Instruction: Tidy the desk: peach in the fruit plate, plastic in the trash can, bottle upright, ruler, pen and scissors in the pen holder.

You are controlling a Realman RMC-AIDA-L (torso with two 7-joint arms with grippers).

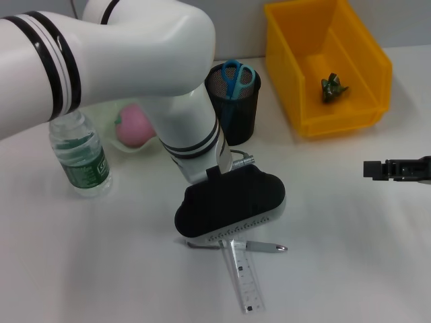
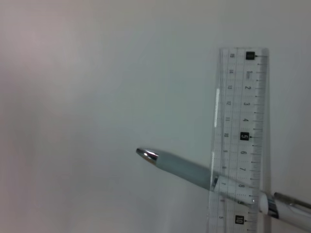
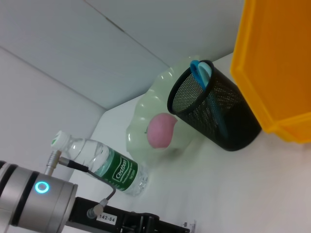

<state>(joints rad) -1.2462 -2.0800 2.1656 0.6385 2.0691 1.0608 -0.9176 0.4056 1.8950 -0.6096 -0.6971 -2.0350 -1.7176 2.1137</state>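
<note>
White desk [image 1: 350, 269] lies bare around crossed ruler [image 1: 245, 279], pen [image 1: 259, 246]

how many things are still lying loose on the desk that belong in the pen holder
2: the ruler and the pen, crossed on the desk under the left gripper. The scissors already stand in the pen holder. The arm may hide more.
</note>
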